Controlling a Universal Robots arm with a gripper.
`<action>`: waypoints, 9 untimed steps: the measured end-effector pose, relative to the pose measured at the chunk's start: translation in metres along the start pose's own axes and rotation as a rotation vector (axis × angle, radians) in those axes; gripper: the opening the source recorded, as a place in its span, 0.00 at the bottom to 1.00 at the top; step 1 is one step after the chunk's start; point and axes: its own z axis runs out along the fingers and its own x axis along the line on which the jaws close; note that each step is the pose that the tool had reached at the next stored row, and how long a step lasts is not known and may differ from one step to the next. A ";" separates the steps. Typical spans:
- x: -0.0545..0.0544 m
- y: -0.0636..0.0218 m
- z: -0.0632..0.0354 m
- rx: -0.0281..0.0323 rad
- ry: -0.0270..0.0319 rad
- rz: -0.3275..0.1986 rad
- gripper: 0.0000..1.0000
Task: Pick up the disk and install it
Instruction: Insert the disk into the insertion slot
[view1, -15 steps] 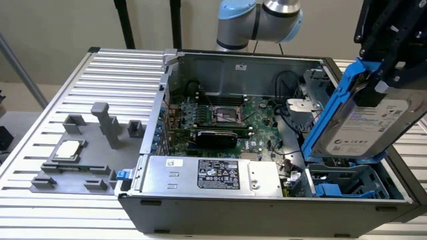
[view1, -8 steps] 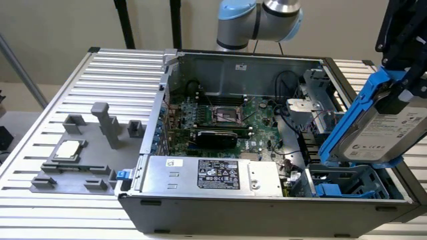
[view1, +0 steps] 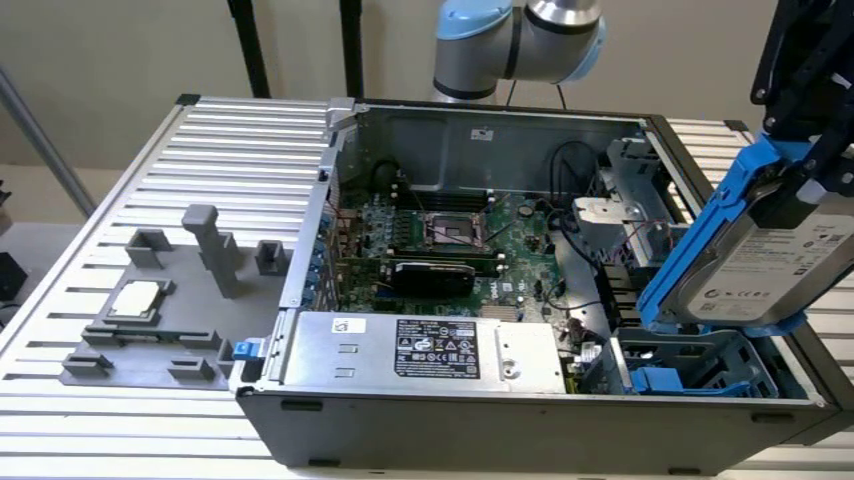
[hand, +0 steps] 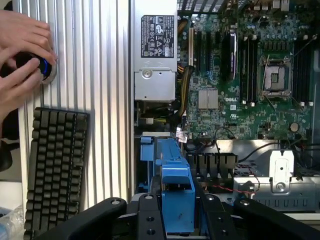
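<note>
The only writing that reads clearly is the white DELL lettering on the green motherboard (hand: 240, 75). The power-supply box (view1: 427, 350) carries a black label with white print and approval marks (too fine to read), and the disk (view1: 767, 265) has a white label with a round mark and lines of print I cannot make out.

The gripper (hand: 176, 220) is clamped on the disk's upper end, and the wrist view shows its black fingers (hand: 150, 217) on either side of the bright blue carrier. The disk hangs over the blue-railed drive bay (view1: 694, 375) at the exterior view's right corner of the open computer case (view1: 534, 420). Its long axis is steep, with the top leaning towards the exterior view's right and the label face towards the camera.

On the slatted table (view1: 200, 150) a square CPU chip (view1: 138, 298) rests on a grey fixture. In the wrist view, a person's hands (hand: 20, 55) hold a black blue-ringed knob (hand: 40, 67) near a black keyboard (hand: 55, 170).
</note>
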 end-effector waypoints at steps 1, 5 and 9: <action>0.000 0.0000 0.0000 0.0000 0.0000 0.000 0.00; 0.000 0.0000 0.0001 0.0000 0.0000 0.000 0.00; 0.000 -0.0003 0.0023 0.0000 0.0001 0.000 0.00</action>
